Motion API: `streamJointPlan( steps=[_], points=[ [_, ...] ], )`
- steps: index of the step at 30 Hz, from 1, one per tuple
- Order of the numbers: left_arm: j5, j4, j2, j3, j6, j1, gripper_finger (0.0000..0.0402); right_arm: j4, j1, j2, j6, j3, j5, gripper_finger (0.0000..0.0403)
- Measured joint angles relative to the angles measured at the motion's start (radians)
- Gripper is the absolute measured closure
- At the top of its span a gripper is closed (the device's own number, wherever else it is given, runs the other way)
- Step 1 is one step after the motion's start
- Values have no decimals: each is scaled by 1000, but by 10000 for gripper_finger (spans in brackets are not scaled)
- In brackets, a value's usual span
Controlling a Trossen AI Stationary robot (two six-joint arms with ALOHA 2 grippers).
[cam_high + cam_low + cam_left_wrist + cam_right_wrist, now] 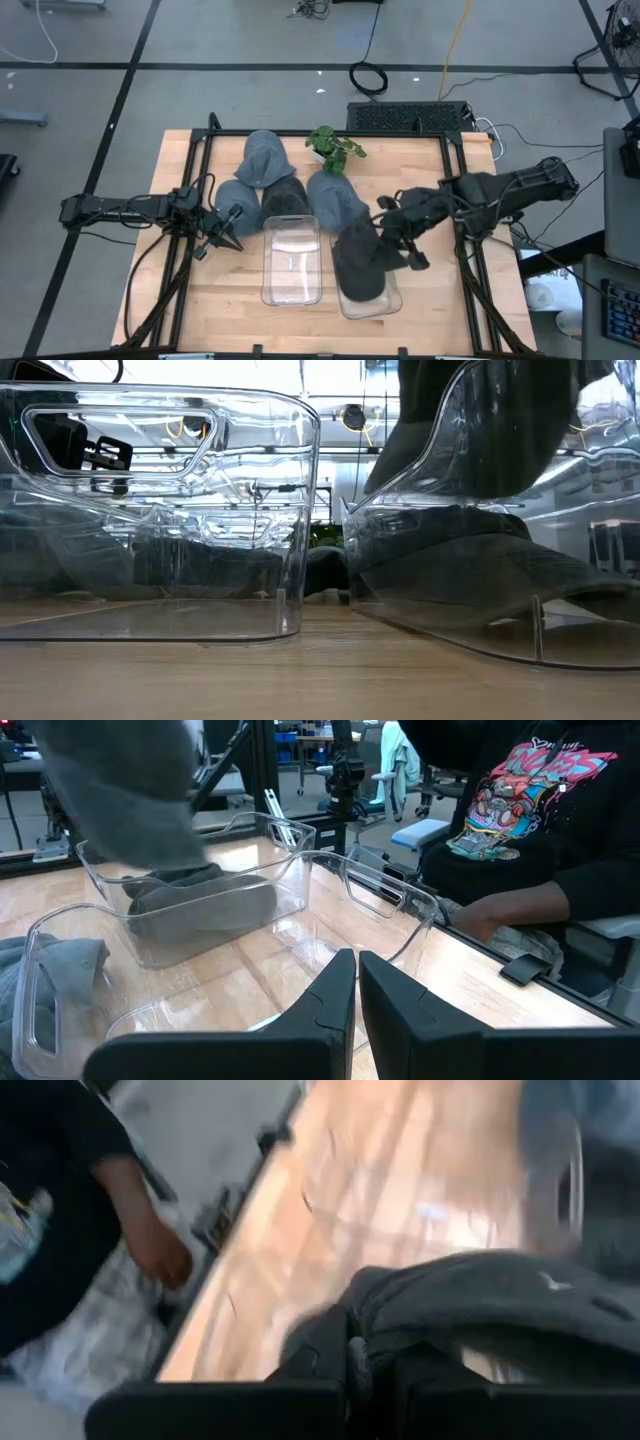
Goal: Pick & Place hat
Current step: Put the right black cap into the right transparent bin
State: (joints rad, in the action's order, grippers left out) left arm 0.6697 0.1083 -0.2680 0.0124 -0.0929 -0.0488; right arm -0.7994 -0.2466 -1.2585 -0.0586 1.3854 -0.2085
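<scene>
— Where is the hat point(358, 262)?

— Above the clear bin point(372, 300) at five o'clock from the table's point(450, 300) centre, a dark hat hanging in the air. The right gripper point(396, 250) has its jaws pinched on the fabric at the hat's three o'clock edge.

— And the other arm?

— The left gripper point(225, 235) waits at nine o'clock of the empty bin point(291, 262), jaws closed on nothing.

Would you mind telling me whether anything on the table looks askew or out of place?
The right clear bin sits slightly skewed, but flat on the wooden table, like the left bin. A dark hat hangs in the air above it, the right pincer shut on it.
</scene>
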Motion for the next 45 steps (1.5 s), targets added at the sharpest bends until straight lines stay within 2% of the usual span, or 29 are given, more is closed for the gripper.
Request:
streamJointPlan(
  steps=[3, 5, 11, 14, 25, 35, 38, 45],
  points=[
    [0, 0, 0, 0, 0, 0, 376, -93, 7, -54, 44, 59, -42, 395],
    [0, -1, 0, 0, 0, 0, 376, -154, 6, -96, 85, 94, -153, 395],
    [0, 1, 0, 0, 0, 0, 376, -165, -19, -194, 125, 189, -462, 395],
    [0, -1, 0, 0, 0, 0, 376, -208, -31, -225, 125, 212, -502, 395],
    [0, 0, 0, 0, 0, 0, 376, -254, -22, -336, 162, 212, -500, 396],
    [0, 0, 0, 0, 0, 0, 376, -252, -7, -434, 282, 212, -491, 396],
    [0, 0, 0, 0, 0, 0, 376, -244, 4, -445, 307, 212, -407, 396],
    [0, 0, 0, 0, 0, 0, 376, -245, 15, -448, 351, 212, -47, 396]
  ],
)
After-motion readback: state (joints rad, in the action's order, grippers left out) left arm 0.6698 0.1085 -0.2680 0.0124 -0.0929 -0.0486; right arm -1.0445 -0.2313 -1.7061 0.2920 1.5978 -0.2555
